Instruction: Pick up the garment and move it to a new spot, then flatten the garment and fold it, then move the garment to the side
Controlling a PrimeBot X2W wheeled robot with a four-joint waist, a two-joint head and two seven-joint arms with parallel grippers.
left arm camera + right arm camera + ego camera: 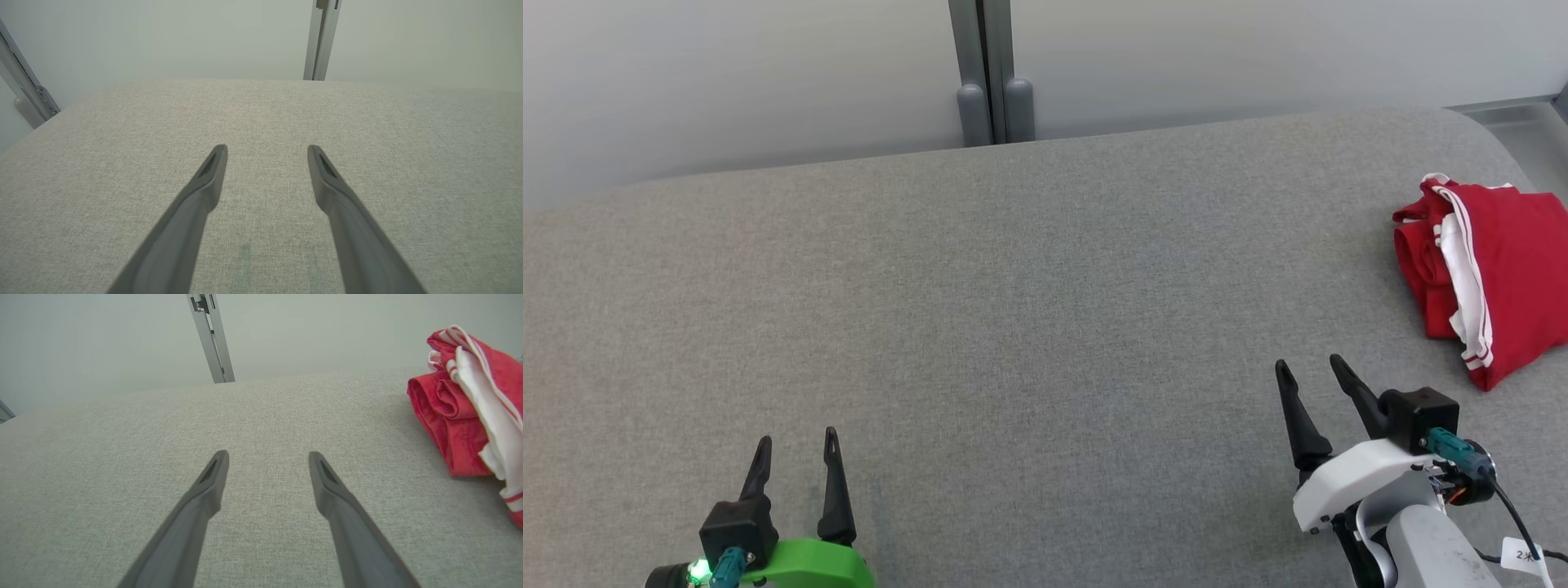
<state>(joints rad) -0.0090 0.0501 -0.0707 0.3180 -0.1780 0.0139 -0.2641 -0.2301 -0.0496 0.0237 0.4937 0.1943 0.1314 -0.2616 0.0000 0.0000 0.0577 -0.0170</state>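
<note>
A red garment (1503,278) with white stripes lies folded in a stack at the right edge of the grey fabric surface (1013,327); it also appears at the right of the right wrist view as the same red garment (457,416). My right gripper (1311,367) hovers open to the lower left of it, apart from the cloth, fingers empty (267,457). At the lower left, far from the garment, my left gripper (796,441) stands open with nothing between its fingers (267,151).
A pale wall with a grey vertical post (988,73) runs behind the surface's far edge. The surface rounds off at the far right corner (1494,131). Bare grey fabric stretches between both grippers.
</note>
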